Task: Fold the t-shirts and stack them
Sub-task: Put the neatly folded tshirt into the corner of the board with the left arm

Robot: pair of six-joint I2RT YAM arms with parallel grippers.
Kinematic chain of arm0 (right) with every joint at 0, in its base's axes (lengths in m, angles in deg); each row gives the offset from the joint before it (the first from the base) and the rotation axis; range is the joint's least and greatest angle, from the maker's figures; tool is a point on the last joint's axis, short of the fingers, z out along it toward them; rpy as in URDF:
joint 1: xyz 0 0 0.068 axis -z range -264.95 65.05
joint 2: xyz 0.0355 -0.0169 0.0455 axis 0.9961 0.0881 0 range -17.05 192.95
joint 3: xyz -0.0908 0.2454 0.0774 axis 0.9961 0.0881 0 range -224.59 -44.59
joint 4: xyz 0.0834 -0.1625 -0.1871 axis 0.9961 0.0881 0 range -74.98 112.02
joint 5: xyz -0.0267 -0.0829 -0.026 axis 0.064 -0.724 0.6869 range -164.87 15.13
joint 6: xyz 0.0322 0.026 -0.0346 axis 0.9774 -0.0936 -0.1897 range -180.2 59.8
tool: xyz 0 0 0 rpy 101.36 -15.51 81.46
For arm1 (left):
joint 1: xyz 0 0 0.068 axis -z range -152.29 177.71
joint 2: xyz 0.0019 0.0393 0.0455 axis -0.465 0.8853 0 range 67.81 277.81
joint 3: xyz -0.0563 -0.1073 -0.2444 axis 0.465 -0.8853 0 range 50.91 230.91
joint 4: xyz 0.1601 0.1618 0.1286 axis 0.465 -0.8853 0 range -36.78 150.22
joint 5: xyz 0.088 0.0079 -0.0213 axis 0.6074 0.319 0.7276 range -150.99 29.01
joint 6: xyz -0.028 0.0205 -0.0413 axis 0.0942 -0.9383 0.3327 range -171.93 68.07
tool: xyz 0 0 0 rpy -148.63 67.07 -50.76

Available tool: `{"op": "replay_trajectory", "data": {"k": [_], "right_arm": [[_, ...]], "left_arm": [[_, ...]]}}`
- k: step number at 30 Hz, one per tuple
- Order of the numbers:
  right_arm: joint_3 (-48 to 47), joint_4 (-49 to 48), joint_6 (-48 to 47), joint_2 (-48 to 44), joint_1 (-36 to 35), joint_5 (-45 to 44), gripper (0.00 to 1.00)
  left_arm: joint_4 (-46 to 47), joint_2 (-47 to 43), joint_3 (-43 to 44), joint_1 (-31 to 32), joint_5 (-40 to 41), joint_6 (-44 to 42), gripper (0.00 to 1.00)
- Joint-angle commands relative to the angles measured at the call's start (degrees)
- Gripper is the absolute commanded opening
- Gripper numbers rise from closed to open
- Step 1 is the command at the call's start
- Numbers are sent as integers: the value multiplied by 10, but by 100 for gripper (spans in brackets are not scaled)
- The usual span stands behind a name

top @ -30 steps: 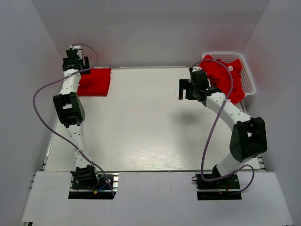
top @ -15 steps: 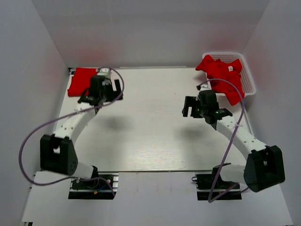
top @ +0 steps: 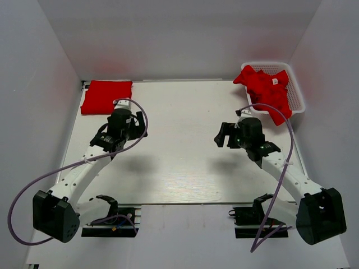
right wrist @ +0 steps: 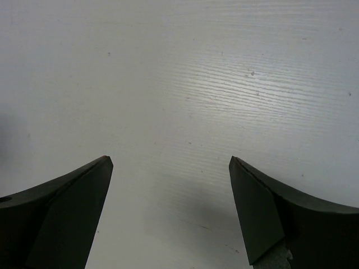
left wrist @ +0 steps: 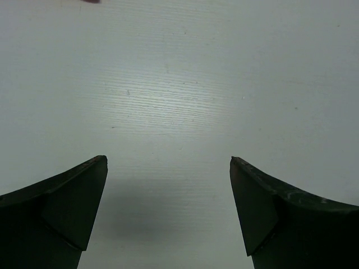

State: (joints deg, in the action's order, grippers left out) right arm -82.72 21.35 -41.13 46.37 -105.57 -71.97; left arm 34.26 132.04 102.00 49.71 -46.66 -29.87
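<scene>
A folded red t-shirt (top: 106, 96) lies flat at the table's far left corner. More red t-shirts (top: 263, 89) are heaped in the white basket (top: 298, 98) at the far right, one spilling over its near rim. My left gripper (top: 134, 130) hovers over bare table just in front of the folded shirt, open with nothing in it. Left of the basket, over bare table, my right gripper (top: 226, 135) is also open and empty. Each wrist view shows only white tabletop between wide dark fingers (left wrist: 67, 207) (right wrist: 280, 213); a sliver of red (left wrist: 90, 1) sits at the left wrist view's top edge.
White walls close in the table at the back and on both sides. Purple cables (top: 50, 174) loop off both arms. The arm bases (top: 109, 216) sit at the near edge.
Both arms have pulled back toward the near side. The left gripper left the folded shirt at the far left corner; the right gripper moved away from the basket and lower over the table.
</scene>
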Motion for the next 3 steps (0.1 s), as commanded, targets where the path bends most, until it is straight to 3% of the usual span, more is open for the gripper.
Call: {"op": "replay_trajectory", "data": {"k": [1,3], "right_arm": [[24,-50,-3,-22,1,29,90],[22,-50,0,-26,1,38,90]], "left_arm": [[-6,-1,-5,11,41,11,100],[13,-15,-12,11,19,3,100]]}}
